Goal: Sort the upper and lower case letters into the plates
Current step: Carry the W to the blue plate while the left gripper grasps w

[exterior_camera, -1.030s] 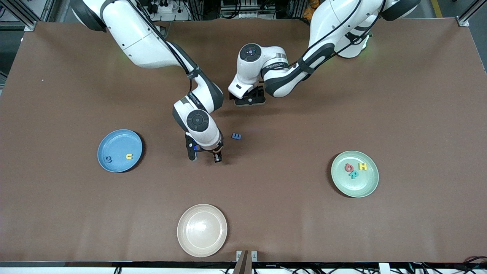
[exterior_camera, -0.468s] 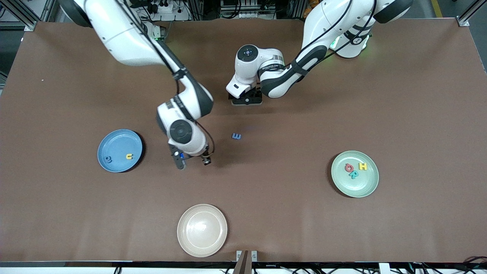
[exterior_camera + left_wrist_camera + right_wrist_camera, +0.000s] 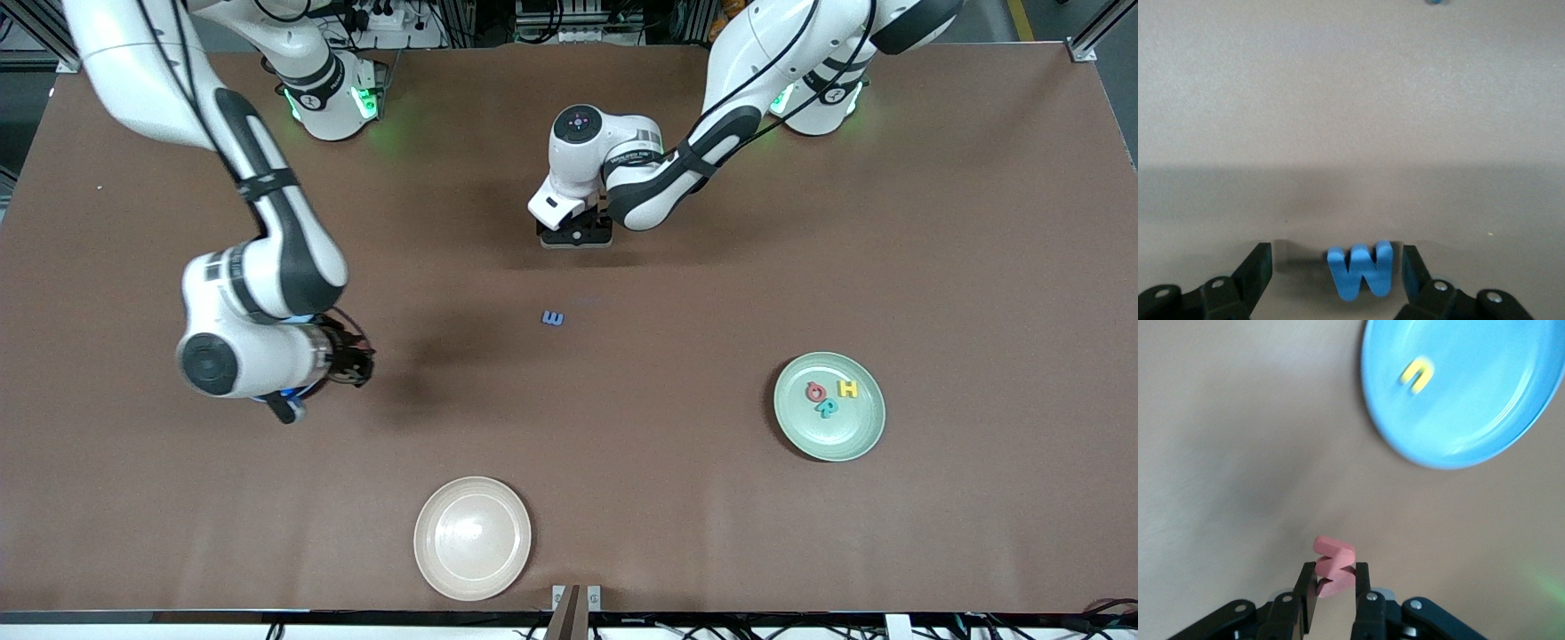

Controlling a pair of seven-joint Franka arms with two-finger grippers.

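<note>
My right gripper (image 3: 1336, 577) is shut on a pink-red letter (image 3: 1335, 563) and hangs in the air beside the sky-blue plate (image 3: 1471, 407), which holds a yellow letter (image 3: 1417, 375). In the front view the right gripper (image 3: 354, 365) and its wrist hide that plate. My left gripper (image 3: 576, 236) is low at the table's middle, open, its fingers (image 3: 1258, 267) standing on either side of a blue W (image 3: 1360, 269). A small blue letter (image 3: 553, 317) lies loose nearer the front camera. The mint plate (image 3: 867, 436) holds red (image 3: 815, 391), teal (image 3: 827, 409) and yellow H (image 3: 848, 388) letters.
A cream-beige plate (image 3: 472, 537) with nothing on it sits near the table's front edge. Bare brown tabletop (image 3: 676, 498) lies between the plates.
The right arm has swung from the table's middle toward the sky-blue plate, carrying the pink-red letter. The left gripper has come down slightly and its fingers have narrowed a little.
</note>
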